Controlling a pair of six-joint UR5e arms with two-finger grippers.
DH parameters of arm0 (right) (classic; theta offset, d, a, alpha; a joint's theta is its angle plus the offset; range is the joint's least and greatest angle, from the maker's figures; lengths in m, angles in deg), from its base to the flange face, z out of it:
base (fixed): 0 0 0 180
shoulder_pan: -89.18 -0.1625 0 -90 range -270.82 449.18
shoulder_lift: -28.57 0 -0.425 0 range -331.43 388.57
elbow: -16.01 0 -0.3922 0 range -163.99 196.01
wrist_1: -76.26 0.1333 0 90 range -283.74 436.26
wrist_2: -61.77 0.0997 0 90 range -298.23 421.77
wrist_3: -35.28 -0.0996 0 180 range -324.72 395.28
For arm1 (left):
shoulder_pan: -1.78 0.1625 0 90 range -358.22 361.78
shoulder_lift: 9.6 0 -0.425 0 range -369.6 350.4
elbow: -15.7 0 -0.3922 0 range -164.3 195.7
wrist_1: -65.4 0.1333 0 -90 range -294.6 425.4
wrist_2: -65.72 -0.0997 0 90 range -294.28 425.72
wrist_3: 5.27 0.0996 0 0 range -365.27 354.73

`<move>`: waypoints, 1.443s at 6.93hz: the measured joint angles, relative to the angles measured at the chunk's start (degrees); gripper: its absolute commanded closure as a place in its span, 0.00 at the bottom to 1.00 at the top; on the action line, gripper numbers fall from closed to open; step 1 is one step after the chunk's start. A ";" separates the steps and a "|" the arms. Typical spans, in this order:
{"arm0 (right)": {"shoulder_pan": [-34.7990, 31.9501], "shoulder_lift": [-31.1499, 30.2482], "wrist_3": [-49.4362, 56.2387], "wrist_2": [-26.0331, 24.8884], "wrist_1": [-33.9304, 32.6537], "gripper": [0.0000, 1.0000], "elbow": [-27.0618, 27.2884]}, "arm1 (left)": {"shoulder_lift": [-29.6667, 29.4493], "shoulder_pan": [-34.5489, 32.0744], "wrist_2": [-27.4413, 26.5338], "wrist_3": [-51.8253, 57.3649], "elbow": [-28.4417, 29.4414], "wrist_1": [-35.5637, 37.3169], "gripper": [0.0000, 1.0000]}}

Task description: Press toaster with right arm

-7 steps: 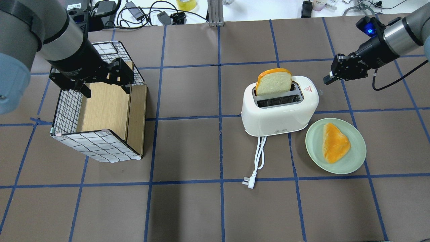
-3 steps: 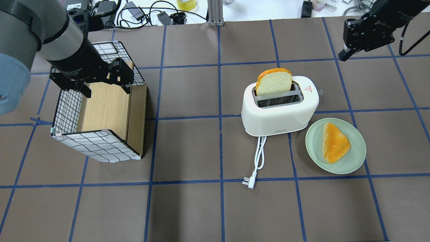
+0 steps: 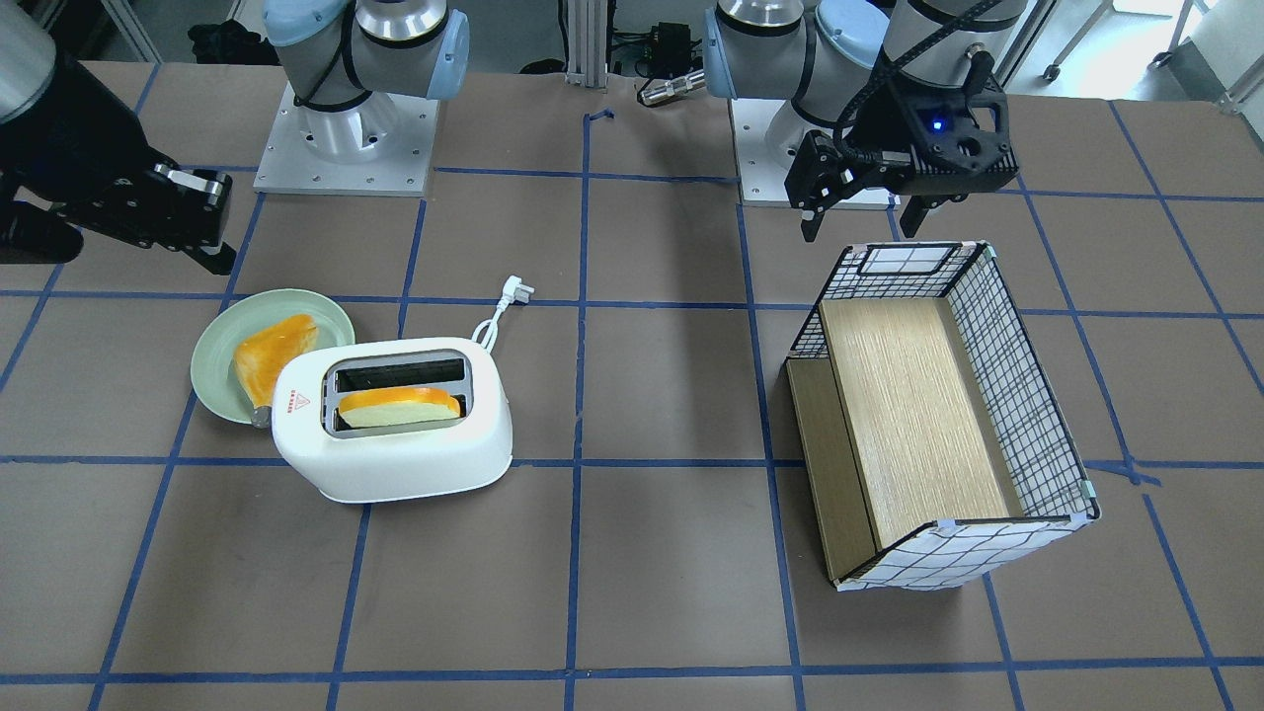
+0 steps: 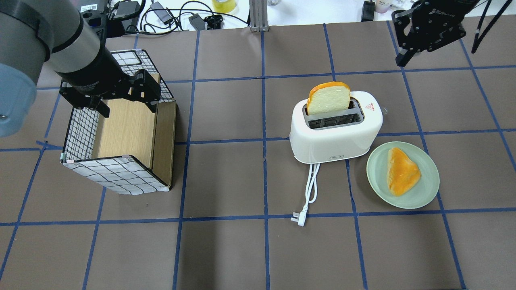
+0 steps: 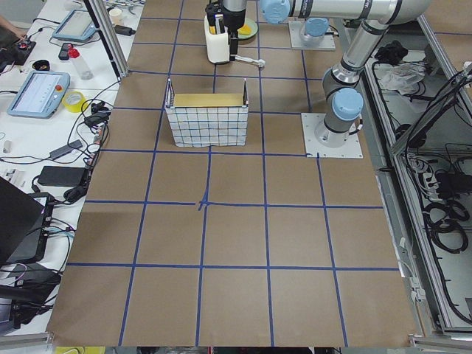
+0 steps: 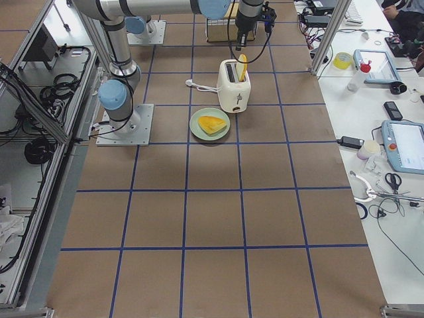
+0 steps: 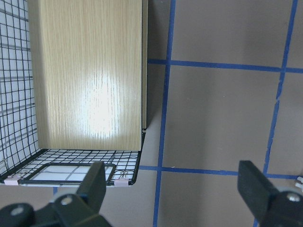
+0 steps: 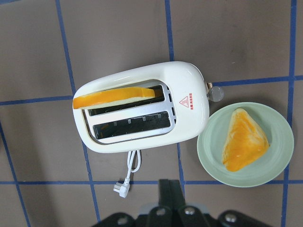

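- The right gripper (image 4: 402, 61) has its 2 fingers pressed together with nothing between them. The right wrist view shows them as 1 dark stub at its lower edge.
- It points down and appears to sit high above the table. The overhead view puts it beyond the toaster and the front-facing view puts it on the robot's side. I read that mismatch as height, not as offset along the table.
- The toaster (image 4: 334, 135) stands on the table below the gripper and a little to the robot's left. The right wrist camera looks almost straight down on it.
- Its long axis runs across the table from left to right, slightly skewed, and the 2 slots follow that axis. A bread slice (image 4: 328, 98) stands in the slot farther from the robot, and the other slot is bare.
- The silver knob (image 8: 216, 93) sticks out of the toaster's right-hand end, the end nearest the gripper, just beside the green plate (image 4: 428, 183).
- The coming move looks to be an opening of the closed fingers while the gripper stays high, away from that knob.
- The cord (image 4: 311, 187) trails toward the robot.
- The right arm (image 6: 118, 53) is clearly the nearer one. The left gripper (image 4: 129, 109) hangs wide open and empty over the wire basket (image 4: 117, 173), well apart from the toaster.
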 measured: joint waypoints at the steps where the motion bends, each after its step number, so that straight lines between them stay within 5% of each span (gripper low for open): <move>1: -2.14 0.03 -2.69 -1.31 -0.29 1.00 0.14 | 0.00 0.04 -0.04 0.00 0.00 0.00 0.00; 6: -8.65 -0.04 -7.68 -9.13 -6.53 1.00 3.38 | 0.00 -0.01 -0.04 0.00 0.00 0.00 0.00; 10: -9.05 0.09 -7.52 -9.41 -14.35 0.98 4.03 | 0.00 -0.01 -0.07 0.00 0.00 0.00 0.00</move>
